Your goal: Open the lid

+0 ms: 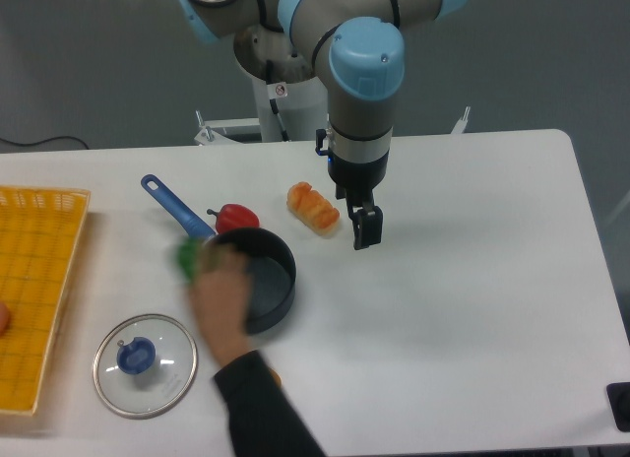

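The lid (145,364), round clear glass with a metal rim and a blue knob, lies flat on the table at the front left, away from the dark blue saucepan (262,276). My gripper (366,227) hangs over the table to the right of the pan, beside an orange pastry (313,207). Its fingers point down and are fully open, with nothing between them. A person's hand (219,294) reaches over the pan's left side and holds a green pepper (188,259) at the rim.
A red pepper (234,218) lies behind the pan by its long blue handle (176,210). A yellow basket (33,294) stands at the left edge. The person's dark sleeve (261,410) crosses the table's front and hides what lies under it.
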